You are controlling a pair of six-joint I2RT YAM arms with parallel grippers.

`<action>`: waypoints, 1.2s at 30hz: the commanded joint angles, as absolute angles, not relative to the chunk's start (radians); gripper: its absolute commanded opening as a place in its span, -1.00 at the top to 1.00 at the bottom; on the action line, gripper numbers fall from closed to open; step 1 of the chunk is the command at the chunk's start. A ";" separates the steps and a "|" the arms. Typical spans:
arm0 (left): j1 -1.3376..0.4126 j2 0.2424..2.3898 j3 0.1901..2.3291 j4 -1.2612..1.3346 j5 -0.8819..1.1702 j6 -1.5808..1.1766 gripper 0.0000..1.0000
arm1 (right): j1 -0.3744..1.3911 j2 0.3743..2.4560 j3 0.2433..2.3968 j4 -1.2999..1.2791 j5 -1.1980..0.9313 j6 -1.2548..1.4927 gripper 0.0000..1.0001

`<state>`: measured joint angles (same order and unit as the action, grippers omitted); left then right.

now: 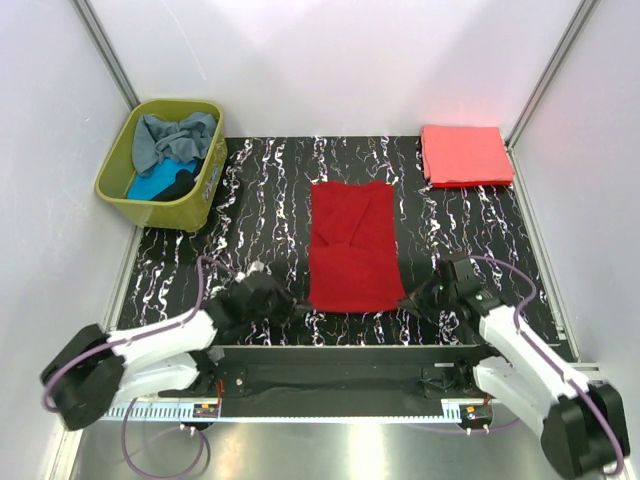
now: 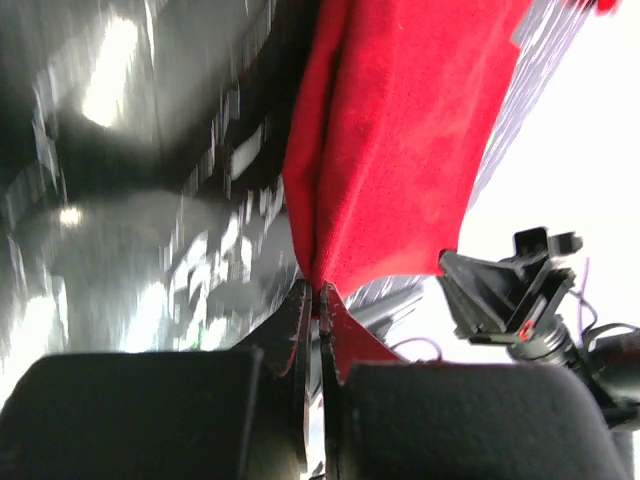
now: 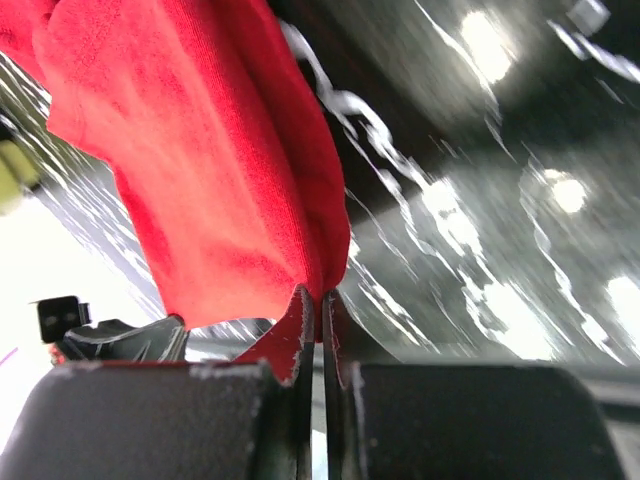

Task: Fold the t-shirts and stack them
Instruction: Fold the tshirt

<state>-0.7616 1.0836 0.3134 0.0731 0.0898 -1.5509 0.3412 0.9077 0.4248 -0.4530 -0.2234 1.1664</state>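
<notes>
A dark red t-shirt [image 1: 351, 245] lies partly folded as a long strip in the middle of the black marbled table [image 1: 260, 200]. My left gripper [image 1: 300, 306] is shut on its near left corner, and the cloth [image 2: 400, 130] rises from between the fingers [image 2: 318, 300]. My right gripper [image 1: 412, 298] is shut on the near right corner, the red cloth [image 3: 220, 170] pinched between its fingertips [image 3: 322, 300]. A coral-pink t-shirt [image 1: 465, 154] lies folded at the far right. Grey-blue [image 1: 170, 138], turquoise [image 1: 148, 186] and black [image 1: 185, 181] t-shirts sit in the basket.
The olive-green plastic basket [image 1: 118, 180] stands at the far left corner. White walls with metal posts [image 1: 545, 70] close in the back and sides. A metal rail [image 1: 330, 412] runs along the near edge by the arm bases.
</notes>
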 commanded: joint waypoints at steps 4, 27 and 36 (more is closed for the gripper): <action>-1.087 0.844 0.351 -0.262 -0.254 -1.810 1.00 | 0.357 0.645 0.460 -0.877 -0.273 1.095 1.00; -1.305 0.998 0.902 -0.604 -0.592 -1.605 1.00 | 0.357 0.627 0.800 -1.143 -0.322 1.000 1.00; -0.775 1.230 1.034 -0.374 -0.209 -1.180 1.00 | 0.175 1.248 1.133 -0.950 -0.374 0.753 1.00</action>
